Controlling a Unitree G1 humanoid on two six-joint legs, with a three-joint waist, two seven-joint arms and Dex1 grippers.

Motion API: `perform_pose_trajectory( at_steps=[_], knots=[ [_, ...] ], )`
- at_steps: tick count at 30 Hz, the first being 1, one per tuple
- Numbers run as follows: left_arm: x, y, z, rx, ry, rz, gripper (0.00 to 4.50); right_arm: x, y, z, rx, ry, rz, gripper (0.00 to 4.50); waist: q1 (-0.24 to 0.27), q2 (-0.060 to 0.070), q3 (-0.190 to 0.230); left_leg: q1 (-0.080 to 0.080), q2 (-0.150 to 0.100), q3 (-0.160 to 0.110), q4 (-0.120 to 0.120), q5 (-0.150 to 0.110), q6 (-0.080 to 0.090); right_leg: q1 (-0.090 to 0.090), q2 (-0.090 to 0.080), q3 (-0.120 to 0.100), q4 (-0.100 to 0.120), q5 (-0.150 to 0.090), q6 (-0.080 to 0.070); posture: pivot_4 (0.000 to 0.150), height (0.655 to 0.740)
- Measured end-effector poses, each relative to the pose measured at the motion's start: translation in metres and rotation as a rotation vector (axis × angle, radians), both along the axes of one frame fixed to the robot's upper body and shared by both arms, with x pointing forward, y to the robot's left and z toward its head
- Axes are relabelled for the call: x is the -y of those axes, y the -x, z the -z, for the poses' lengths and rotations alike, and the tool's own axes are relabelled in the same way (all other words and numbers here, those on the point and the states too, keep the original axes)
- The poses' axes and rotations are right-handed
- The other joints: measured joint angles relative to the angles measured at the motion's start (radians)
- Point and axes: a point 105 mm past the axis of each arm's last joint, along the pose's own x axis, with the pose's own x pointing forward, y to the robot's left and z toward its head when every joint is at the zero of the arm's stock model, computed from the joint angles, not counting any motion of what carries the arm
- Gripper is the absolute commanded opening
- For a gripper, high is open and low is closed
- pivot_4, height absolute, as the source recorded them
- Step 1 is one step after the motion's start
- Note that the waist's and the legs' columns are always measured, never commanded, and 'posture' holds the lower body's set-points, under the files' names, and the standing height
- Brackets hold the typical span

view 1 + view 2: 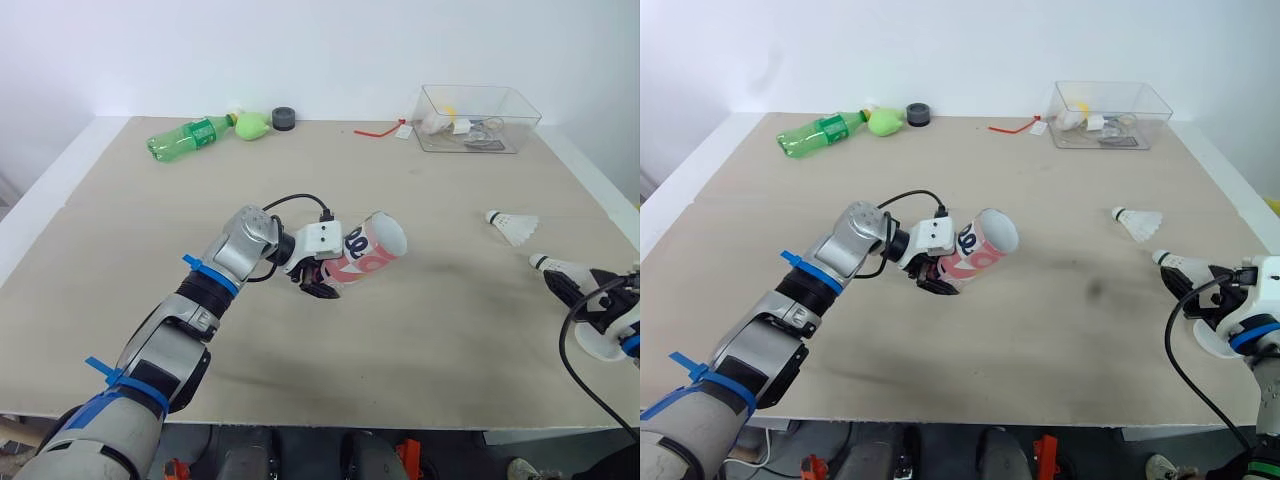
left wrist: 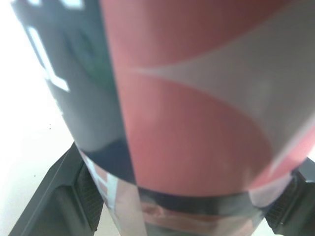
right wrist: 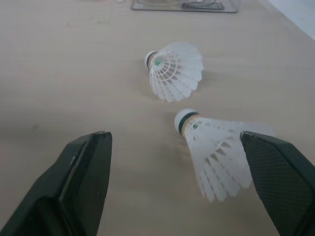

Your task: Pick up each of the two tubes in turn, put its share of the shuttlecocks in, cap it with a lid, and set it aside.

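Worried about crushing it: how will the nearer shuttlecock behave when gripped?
Probably light and fragile: the nearer shuttlecock has thin feathers, easily bent. Lying on its side, it may roll in an arc if the right end effector nudges it.

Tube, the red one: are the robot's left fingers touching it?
Touching. The left wrist view shows the tube wedged between the left fingers, its wall pressed against both pads.
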Motion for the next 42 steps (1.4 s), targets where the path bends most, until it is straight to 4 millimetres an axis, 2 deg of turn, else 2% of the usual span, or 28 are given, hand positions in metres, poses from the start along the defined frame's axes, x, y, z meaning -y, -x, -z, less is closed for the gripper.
perform_pose_trajectory(
  at_steps=[3,10,18,29,39,40,41,42],
  knots=[
    [0.0,0.0,0.0,-0.001,0.002,0.0,3.65,-0.001,-0.004,0.008,-0.03,-0.012,0.0,4.46,0.0,0.0,0.0,0.0,0.0,0.0,0.0,0.0,0.0,0.0,0.0,0.0,0.0,0.0,0.0,0.15,0.74],
    [0.0,0.0,0.0,-0.003,0.003,-0.004,3.65,0.001,-0.011,0.005,-0.018,-0.036,0.021,4.46,0.0,0.0,0.0,0.0,0.0,0.0,0.0,0.0,0.0,0.0,0.0,0.0,0.0,0.001,0.0,0.15,0.74],
    [-0.001,0.001,0.0,0.0,0.009,-0.008,3.65,0.004,-0.011,0.009,-0.03,-0.048,0.041,4.46,0.0,0.0,0.0,0.0,0.0,0.0,0.0,0.0,0.0,0.0,0.0,0.0,0.0,0.001,0.0,0.15,0.74],
    [0.0,0.001,0.0,0.001,0.009,-0.008,3.65,0.011,-0.012,0.024,-0.064,-0.108,0.057,4.46,-0.001,0.0,0.0,0.0,0.0,0.001,0.0,0.0,0.0,0.0,0.0,0.001,0.0,0.001,0.0,0.15,0.74],
    [-0.001,0.0,0.0,0.001,0.01,-0.01,3.65,0.002,-0.032,0.03,-0.07,-0.109,0.004,4.46,-0.002,0.0,0.0,0.0,-0.001,0.001,0.0,0.0,0.001,0.0,0.0,0.001,0.0,0.001,0.0,0.15,0.74],
    [0.0,0.0,0.0,0.001,0.01,-0.01,3.65,0.002,-0.034,0.032,-0.073,-0.113,0.003,3.94,-0.002,0.0,0.0,0.0,-0.001,0.001,0.0,0.0,0.001,0.0,0.0,0.001,0.0,0.001,0.0,0.15,0.74],
    [-0.001,0.0,0.0,0.001,0.01,-0.01,3.65,0.002,-0.035,0.033,-0.074,-0.114,0.004,3.73,-0.002,0.0,0.0,0.0,-0.001,0.001,0.0,0.0,0.001,0.0,0.0,0.001,0.0,0.001,0.0,0.15,0.74],
    [-0.001,0.0,0.0,0.001,0.01,-0.01,3.65,0.003,-0.036,0.034,-0.075,-0.113,0.006,3.15,-0.002,0.0,0.0,0.0,-0.001,0.001,0.0,0.0,0.001,0.0,0.0,0.001,0.0,0.002,0.0,0.15,0.74]
  ],
)
